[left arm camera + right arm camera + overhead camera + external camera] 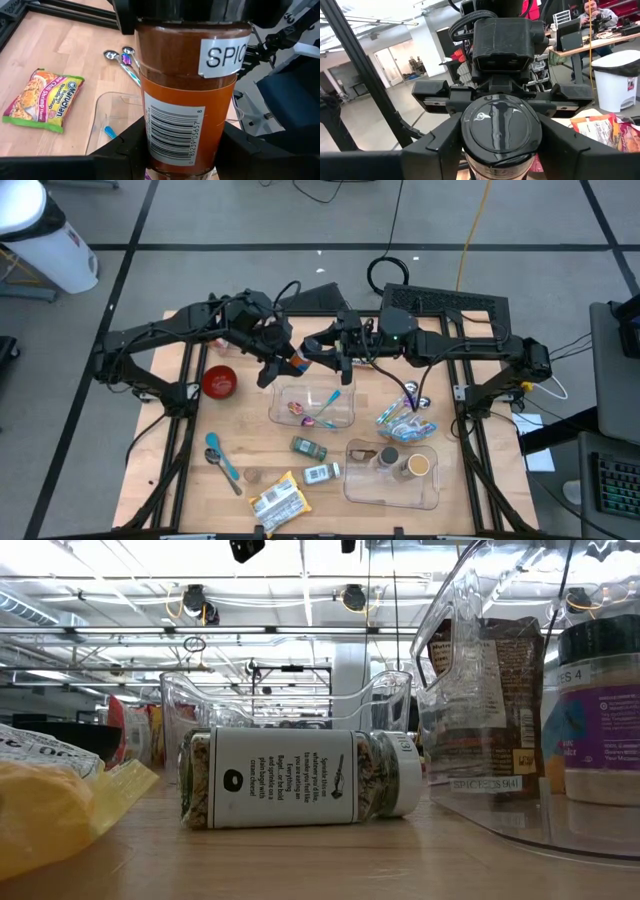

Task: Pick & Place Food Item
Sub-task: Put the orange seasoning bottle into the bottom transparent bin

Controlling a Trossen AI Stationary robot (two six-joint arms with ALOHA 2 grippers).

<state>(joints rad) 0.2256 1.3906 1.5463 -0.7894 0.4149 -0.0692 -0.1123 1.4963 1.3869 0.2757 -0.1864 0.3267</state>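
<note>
An orange spice jar (297, 364) with a black cap and a barcode label (186, 115) is held in the air between my two arms, above the far edge of a clear bin (312, 406). My left gripper (275, 366) is shut on it from the table's left. My right gripper (326, 359) is shut on it from the right. In the right wrist view the black cap (501, 127) faces the camera, with my left gripper's body behind it. My left gripper pinches the jar's lower body (150, 150) between its two fingers, near the bottom end. The fingers (125, 150) lie along the jar, coming from the table's left. The jar is lifted clear, cap end pointing away from this wrist. My right gripper has the jar's cap end (470, 150) between its two fingers (437, 145), one on each side. They come from the table's right and lie along the jar. The cap faces this wrist; the jar is clear of the table.
The clear bin below holds small utensils. A second clear bin (430, 490) with jars stands near right. A red bowl (219, 383), spoons (222, 460), a noodle packet (278, 502), two lying spice jars (308, 447) (300, 778) and a candy bag (405, 420) lie around.
</note>
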